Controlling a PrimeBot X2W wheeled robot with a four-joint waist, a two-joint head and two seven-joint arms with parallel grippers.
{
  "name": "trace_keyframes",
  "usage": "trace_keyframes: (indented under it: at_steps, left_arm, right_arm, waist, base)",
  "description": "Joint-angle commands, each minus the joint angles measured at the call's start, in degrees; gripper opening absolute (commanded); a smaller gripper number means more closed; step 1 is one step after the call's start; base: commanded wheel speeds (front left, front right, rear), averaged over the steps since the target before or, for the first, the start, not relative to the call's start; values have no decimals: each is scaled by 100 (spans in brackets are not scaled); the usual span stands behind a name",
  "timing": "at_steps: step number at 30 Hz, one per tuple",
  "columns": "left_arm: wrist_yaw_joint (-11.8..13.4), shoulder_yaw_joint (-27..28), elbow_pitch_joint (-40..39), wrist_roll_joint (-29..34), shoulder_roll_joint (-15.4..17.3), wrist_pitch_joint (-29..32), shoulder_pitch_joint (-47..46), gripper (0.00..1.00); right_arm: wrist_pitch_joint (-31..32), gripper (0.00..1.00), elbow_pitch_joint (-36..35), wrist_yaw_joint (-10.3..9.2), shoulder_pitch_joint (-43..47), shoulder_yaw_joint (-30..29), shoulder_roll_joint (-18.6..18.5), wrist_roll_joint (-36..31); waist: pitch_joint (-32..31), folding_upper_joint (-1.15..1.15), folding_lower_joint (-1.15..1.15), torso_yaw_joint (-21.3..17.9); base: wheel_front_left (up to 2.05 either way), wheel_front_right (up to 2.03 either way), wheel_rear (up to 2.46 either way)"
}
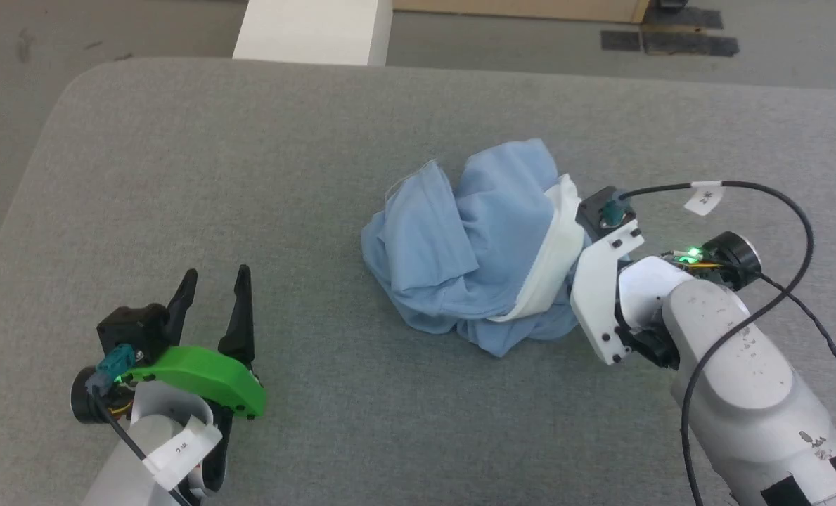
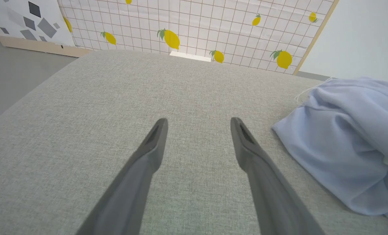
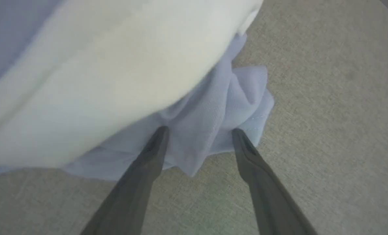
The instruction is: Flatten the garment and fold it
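The garment (image 1: 460, 246), a light blue knit shirt, lies crumpled in a heap near the middle of the grey padded table (image 1: 249, 176). Its white collar band (image 1: 557, 260) curves down the heap's right side. My right gripper (image 3: 199, 130) is open at the heap's right edge, with its fingertips on either side of a blue fold (image 3: 213, 120). In the head view the white wrist bracket (image 1: 600, 288) hides those fingers. My left gripper (image 1: 216, 275) stands open over bare table at the lower left, well apart from the cloth. In the left wrist view my left gripper (image 2: 198, 120) has the garment (image 2: 344, 137) to its right.
The table's rounded far-left corner (image 1: 73, 84) drops to grey floor. A white block (image 1: 312, 31) stands beyond the far edge. A black cable (image 1: 797, 211) loops off my right wrist. A lemon-patterned wall (image 2: 197, 29) rises behind the table.
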Motion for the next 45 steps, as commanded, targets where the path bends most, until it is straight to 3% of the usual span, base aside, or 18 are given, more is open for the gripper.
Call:
trace_keyframes:
  at_steps: [1,6,7,8,9,16,20,25,31,36,37,38,39,45]
  left_arm:
    - [23,-1,-23,-15,-24,-24,-109,100]
    - [18,-8,-3,-48,-54,-43,-150,100]
    - [16,-8,7,-56,-60,-47,-154,100]
    - [8,-11,20,-68,-66,-50,-161,100]
    - [4,-12,31,-74,-67,-54,-167,100]
    - [8,25,100,-118,-50,-93,-151,100]
    - [19,41,111,-145,-29,-103,-87,100]
    - [22,26,96,-190,-48,-109,6,100]
    - [25,3,78,-237,-51,-97,88,100]
    - [21,-19,71,-270,-33,-54,128,100]
    - [20,-24,71,-276,-30,-48,129,100]
    - [19,-27,73,-281,-27,-42,128,100]
    - [19,-29,75,-288,-23,-35,128,100]
    - [25,-67,79,-297,4,11,143,100]
  right_arm:
    - [52,100,28,-8,-64,144,-60,70]
    - [40,100,55,-8,-60,602,-196,364]
    - [16,43,58,-8,-67,646,-214,426]
    - [-38,14,46,-8,-84,704,-242,495]
    - [-105,0,31,-8,-103,725,-270,535]
    - [-724,0,-167,-8,-226,292,-420,797]
    - [-1102,0,-494,-8,-80,-362,-499,795]
    - [-1177,0,-1109,-8,732,-1590,-572,610]
    - [-704,0,-1719,-8,2200,-2785,-182,314]
    - [-506,0,-2022,-8,2868,-2968,260,301]
    - [-571,18,-2089,-8,2914,-2991,318,317]
    - [-639,89,-2148,-8,2935,-2999,351,317]
    - [-780,100,-2240,-8,2928,-3021,387,326]
    - [-2072,100,-2788,-8,2815,-3471,528,357]
  waist:
    - [194,0,0,175]
    - [306,0,0,237]
    - [317,0,0,240]
    - [328,0,0,241]
    - [329,0,0,237]
    - [149,0,0,64]
    - [-48,0,0,-95]
    - [-264,0,0,-197]
    - [-349,0,0,-240]
    - [-353,0,0,-266]
    - [-352,0,0,-269]
    - [-355,0,0,-274]
    - [-362,0,0,-283]
    - [-498,0,0,-317]
  base:
    - [0,0,0]
    - [0,0,0]
    - [0,0,0]
    - [0,0,0]
    - [0,0,0]
    - [0,0,0]
    - [0,0,0]
    - [0,0,0]
    - [0,0,0]
    - [0,0,0]
    - [0,0,0]
    - [0,0,0]
    - [0,0,0]
    - [0,0,0]
